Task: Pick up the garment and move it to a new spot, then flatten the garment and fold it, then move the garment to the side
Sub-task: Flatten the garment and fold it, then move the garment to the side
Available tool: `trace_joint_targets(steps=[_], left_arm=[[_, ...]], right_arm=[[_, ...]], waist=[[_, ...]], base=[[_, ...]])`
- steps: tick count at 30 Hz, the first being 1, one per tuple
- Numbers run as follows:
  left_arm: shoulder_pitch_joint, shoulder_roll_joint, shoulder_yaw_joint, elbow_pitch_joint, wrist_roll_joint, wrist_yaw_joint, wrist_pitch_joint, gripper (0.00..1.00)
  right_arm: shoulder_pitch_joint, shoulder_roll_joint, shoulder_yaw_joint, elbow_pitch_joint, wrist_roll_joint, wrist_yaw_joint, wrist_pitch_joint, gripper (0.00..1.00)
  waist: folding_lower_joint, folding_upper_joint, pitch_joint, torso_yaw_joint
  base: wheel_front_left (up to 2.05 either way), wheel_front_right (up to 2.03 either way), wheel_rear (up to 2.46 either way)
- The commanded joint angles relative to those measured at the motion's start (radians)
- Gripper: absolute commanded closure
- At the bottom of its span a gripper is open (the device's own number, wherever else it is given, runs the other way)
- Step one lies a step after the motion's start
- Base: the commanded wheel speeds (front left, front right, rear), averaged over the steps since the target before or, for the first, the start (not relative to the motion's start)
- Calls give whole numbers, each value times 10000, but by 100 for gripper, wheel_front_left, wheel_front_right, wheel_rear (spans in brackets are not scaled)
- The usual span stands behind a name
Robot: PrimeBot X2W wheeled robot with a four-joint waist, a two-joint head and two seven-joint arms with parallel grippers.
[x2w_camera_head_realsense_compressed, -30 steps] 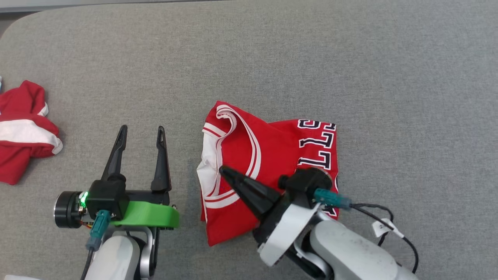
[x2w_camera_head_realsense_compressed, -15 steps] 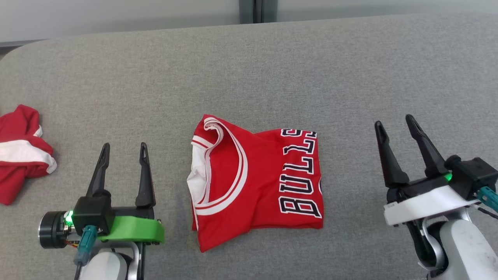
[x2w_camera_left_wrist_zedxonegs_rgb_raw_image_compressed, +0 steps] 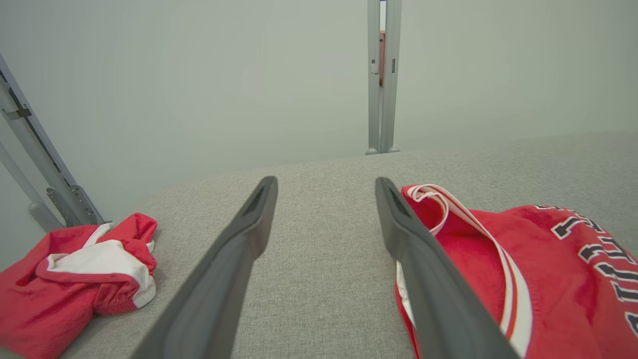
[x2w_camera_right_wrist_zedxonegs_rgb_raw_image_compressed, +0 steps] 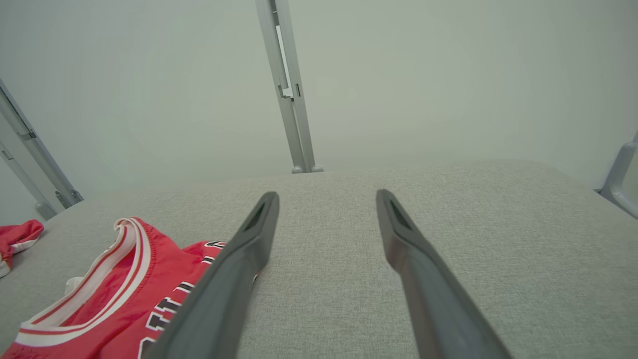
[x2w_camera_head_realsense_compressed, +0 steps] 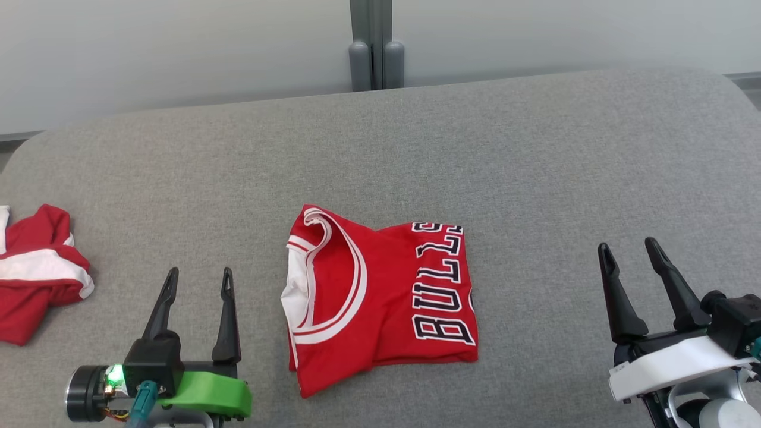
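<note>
The garment (x2w_camera_head_realsense_compressed: 380, 297), a red jersey with white trim and dark lettering, lies folded in the middle of the grey table (x2w_camera_head_realsense_compressed: 535, 166). It also shows at the right of the left wrist view as the garment (x2w_camera_left_wrist_zedxonegs_rgb_raw_image_compressed: 523, 269) and at the lower left of the right wrist view as the garment (x2w_camera_right_wrist_zedxonegs_rgb_raw_image_compressed: 114, 304). My left gripper (x2w_camera_head_realsense_compressed: 199, 276) hovers open to the left of it, with nothing between its fingers. Well off to the right, my right gripper (x2w_camera_head_realsense_compressed: 627, 248) stands open and empty too.
A second crumpled red and white cloth (x2w_camera_head_realsense_compressed: 35, 273) lies at the table's left edge, seen also as the cloth (x2w_camera_left_wrist_zedxonegs_rgb_raw_image_compressed: 75, 274). Behind the table's far edge stand a pale wall and a grey metal post (x2w_camera_head_realsense_compressed: 371, 44).
My right gripper has opened and drawn back to the right. The head camera has tilted up, bringing the wall into view. The garment lies still.
</note>
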Motion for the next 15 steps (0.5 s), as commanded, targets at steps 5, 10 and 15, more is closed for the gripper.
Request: trace_joint_targets(steps=[5, 10, 15], left_arm=[[408, 110, -7, -71, -68, 113, 81, 0], [471, 113, 18, -55, -136, 175, 86, 0], [453, 117, 33, -19, -200, 206, 67, 0]], right_arm=[[497, 43, -96, -318, -109, 0, 227, 0], [606, 17, -152, -456, -151, 0, 330, 0], [680, 46, -219, -533, -180, 0, 415, 0]], waist=[[0, -1, -409, -5], [0, -1, -446, 13], [0, -1, -437, 21]], base=[[0, 0, 0], [0, 0, 0], [0, 0, 0]])
